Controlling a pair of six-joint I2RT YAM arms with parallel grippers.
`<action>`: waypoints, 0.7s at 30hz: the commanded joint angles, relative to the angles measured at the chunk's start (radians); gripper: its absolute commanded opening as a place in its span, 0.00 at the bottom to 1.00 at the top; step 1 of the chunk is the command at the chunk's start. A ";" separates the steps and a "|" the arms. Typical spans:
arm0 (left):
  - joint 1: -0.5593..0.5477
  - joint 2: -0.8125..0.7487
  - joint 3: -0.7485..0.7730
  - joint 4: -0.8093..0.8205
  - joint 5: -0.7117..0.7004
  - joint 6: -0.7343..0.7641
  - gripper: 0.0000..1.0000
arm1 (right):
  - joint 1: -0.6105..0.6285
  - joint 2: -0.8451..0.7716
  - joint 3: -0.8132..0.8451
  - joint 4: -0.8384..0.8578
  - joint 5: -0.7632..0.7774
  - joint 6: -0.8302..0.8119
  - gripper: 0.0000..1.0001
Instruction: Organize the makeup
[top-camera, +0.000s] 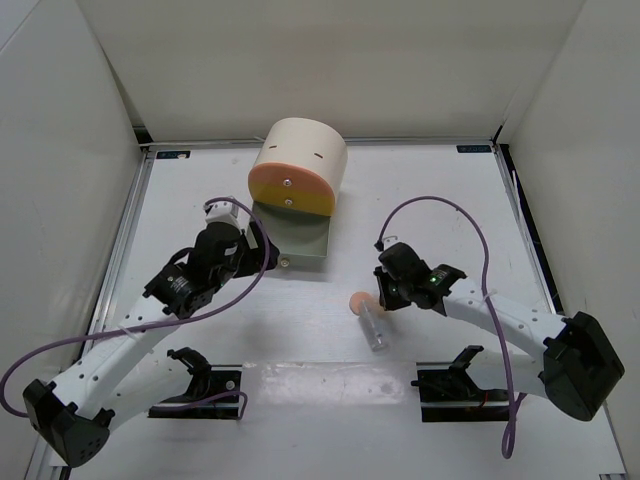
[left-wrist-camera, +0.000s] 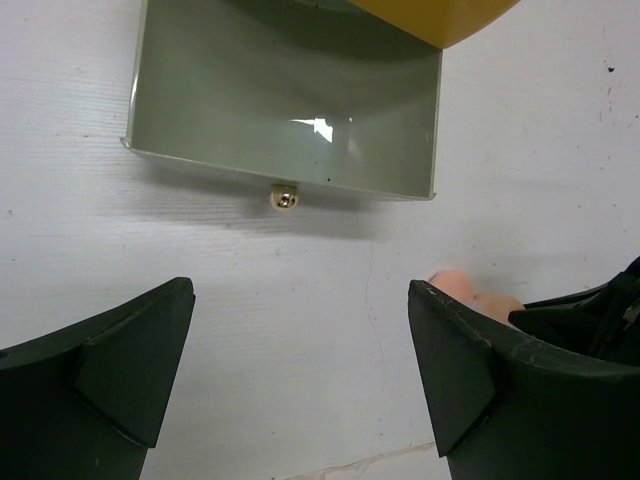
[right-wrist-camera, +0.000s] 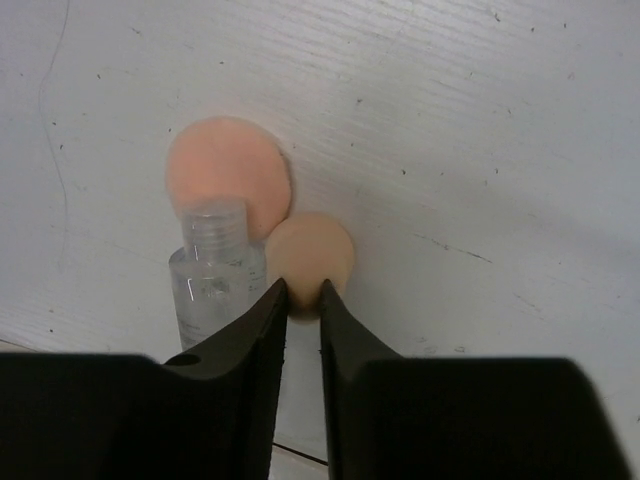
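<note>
My right gripper (right-wrist-camera: 303, 298) is shut on a small peach sponge (right-wrist-camera: 312, 255), pinching its near edge low over the table. A second, larger peach sponge (right-wrist-camera: 225, 175) lies just left of it, touching a clear tube (right-wrist-camera: 212, 280) that lies on the table. In the top view the sponge (top-camera: 359, 302) and the tube (top-camera: 376, 330) sit at the right gripper (top-camera: 383, 296). My left gripper (top-camera: 262, 250) is open and empty beside the open drawer; in its wrist view (left-wrist-camera: 300, 300) only bare table lies between the jaws. The compacts, palette and pencils are out of view.
A big cream cylinder box (top-camera: 297, 160) with an orange-yellow front stands at the back centre. Its grey-green lower drawer (left-wrist-camera: 285, 100) is pulled out, looks empty and has a brass knob (left-wrist-camera: 284, 197). White walls enclose the table on three sides.
</note>
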 joint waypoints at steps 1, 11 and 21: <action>-0.005 -0.039 0.002 -0.033 -0.032 -0.003 0.98 | 0.004 -0.012 0.014 0.014 0.016 0.007 0.19; -0.004 -0.051 -0.003 -0.036 -0.050 0.005 0.98 | 0.004 -0.039 0.238 0.013 0.023 -0.097 0.04; -0.002 -0.036 -0.013 -0.046 -0.029 0.005 0.98 | 0.023 0.350 0.523 0.308 -0.197 -0.220 0.07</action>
